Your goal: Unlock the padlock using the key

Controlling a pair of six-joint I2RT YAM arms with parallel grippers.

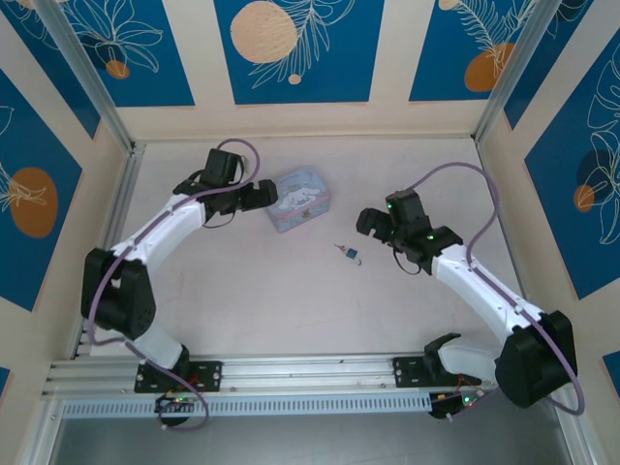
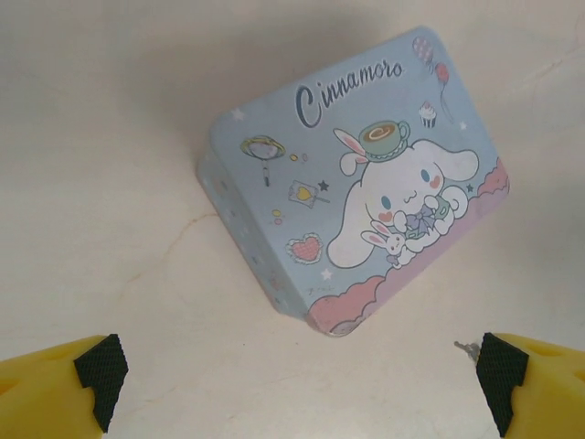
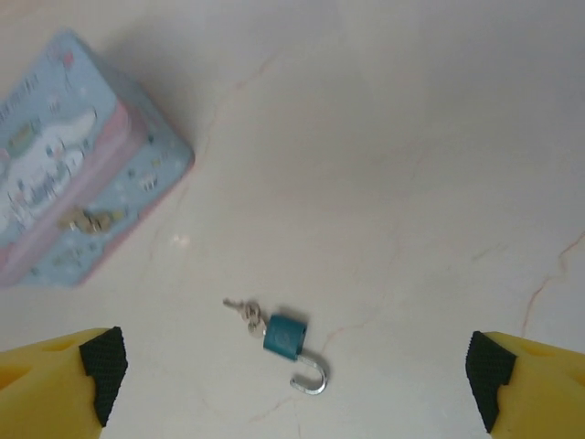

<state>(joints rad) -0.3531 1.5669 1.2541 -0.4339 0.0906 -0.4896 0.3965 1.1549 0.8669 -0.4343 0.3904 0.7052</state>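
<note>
At 7 o'clock of the right gripper [image 1: 368,221], near it in the top view, lies the padlock [image 1: 353,256]. The left gripper [image 1: 263,196], splayed wide beside the tin [image 1: 300,201], is farther off. From the left wrist, the tin sits at 12 o'clock. From the right wrist, parted pads [image 3: 102,370] flank the padlock, holding nothing. Its axis runs from the key [image 3: 239,308] at 10 o'clock to the shackle [image 3: 311,378] at 5 o'clock, which looks sprung free.
</note>
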